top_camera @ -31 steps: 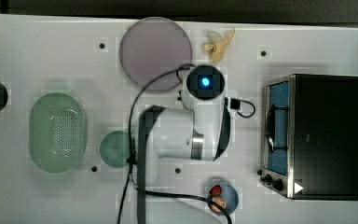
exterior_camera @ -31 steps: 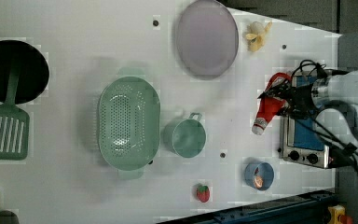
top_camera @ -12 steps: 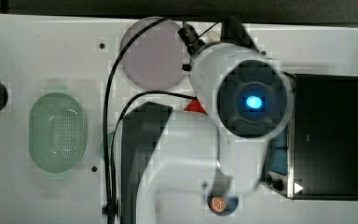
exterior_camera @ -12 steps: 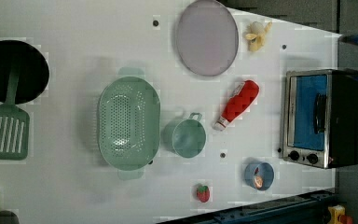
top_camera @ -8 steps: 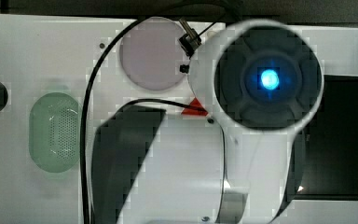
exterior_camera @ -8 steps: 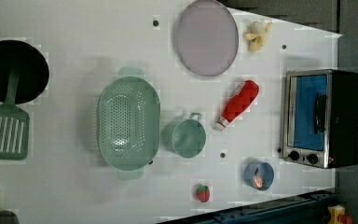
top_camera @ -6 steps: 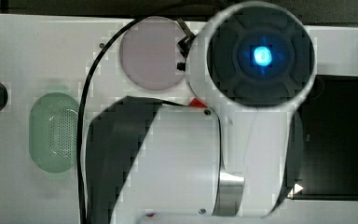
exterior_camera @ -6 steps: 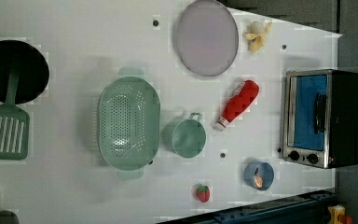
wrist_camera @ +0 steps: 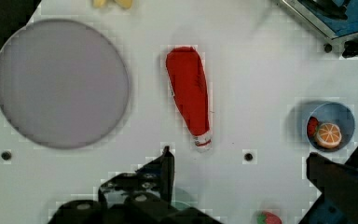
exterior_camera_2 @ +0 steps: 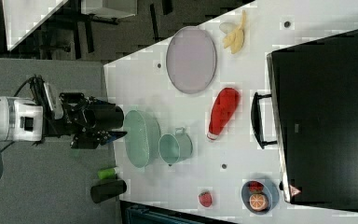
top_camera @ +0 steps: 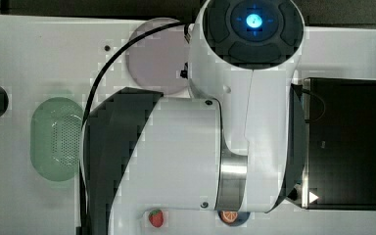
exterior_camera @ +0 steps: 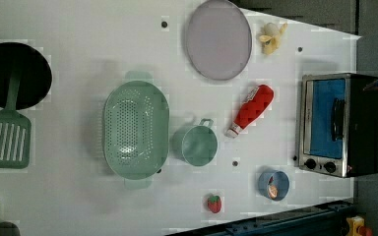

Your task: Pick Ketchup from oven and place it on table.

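The Ketchup (exterior_camera: 251, 109) lies flat on the white table (exterior_camera: 78, 49), white cap toward the green cup, between the lilac plate and the oven (exterior_camera: 337, 125). In the right view the Ketchup (exterior_camera_2: 222, 112) rests beside the oven's handle; the oven (top_camera: 345, 142) is shut. In the wrist view my gripper (wrist_camera: 237, 158) is open and high above the table, its dark fingers (wrist_camera: 165, 168) wide apart with nothing between them. The Ketchup (wrist_camera: 189, 100) lies beyond the fingertips, untouched. My arm (top_camera: 200, 152) covers the table's middle in the top view.
A lilac plate (exterior_camera: 219, 39), a banana (exterior_camera: 270, 37), a green colander (exterior_camera: 135, 135) and a green cup (exterior_camera: 194, 145) stand around the bottle. A blue bowl with fruit (exterior_camera: 273, 184) and a strawberry (exterior_camera: 214, 203) sit near the front edge. Pan (exterior_camera: 10, 73) and spatula (exterior_camera: 5, 142) lie at the left view's left.
2.5 s ago the gripper held the Ketchup by the oven; it has since let go. The bottle has lain still for the last second. The arm has risen toward the top camera.
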